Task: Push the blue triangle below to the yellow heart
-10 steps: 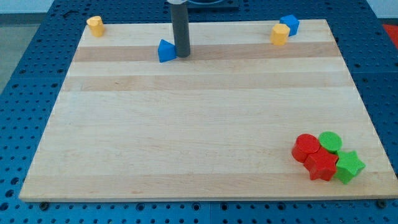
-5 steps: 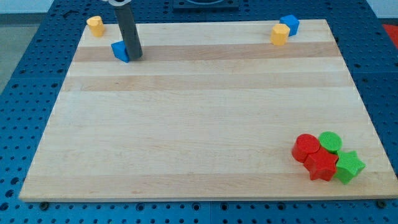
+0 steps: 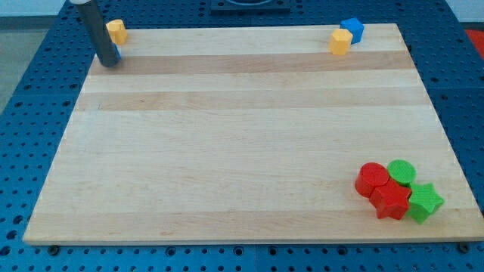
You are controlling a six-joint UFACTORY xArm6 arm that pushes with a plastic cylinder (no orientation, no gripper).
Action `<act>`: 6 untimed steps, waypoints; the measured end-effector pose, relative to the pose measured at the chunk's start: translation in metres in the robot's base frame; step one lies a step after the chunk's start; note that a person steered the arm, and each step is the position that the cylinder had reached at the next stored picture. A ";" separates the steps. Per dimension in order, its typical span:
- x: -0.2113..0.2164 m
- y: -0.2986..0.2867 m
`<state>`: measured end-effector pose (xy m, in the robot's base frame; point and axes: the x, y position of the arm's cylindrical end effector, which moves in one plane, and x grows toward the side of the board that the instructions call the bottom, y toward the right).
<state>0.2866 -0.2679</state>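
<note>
The yellow heart (image 3: 116,31) sits at the board's top left corner. The blue triangle (image 3: 117,54) is almost wholly hidden behind my rod; only a thin blue sliver shows on the rod's right side, just below the heart. My tip (image 3: 110,62) rests on the board near its left edge, directly below and slightly left of the yellow heart, against the blue triangle.
A blue block (image 3: 352,29) and a yellow block (image 3: 340,42) touch at the top right. At the bottom right a cluster holds a red cylinder (image 3: 371,178), a red star (image 3: 390,200), a green cylinder (image 3: 401,171) and a green star (image 3: 424,202).
My rod has swept left along the top of the board, pushing the blue triangle from the top middle to just below the yellow heart. The other blocks have not moved.
</note>
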 end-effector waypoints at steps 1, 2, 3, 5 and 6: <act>0.001 -0.008; 0.001 -0.017; -0.003 -0.018; -0.016 -0.018; -0.022 -0.018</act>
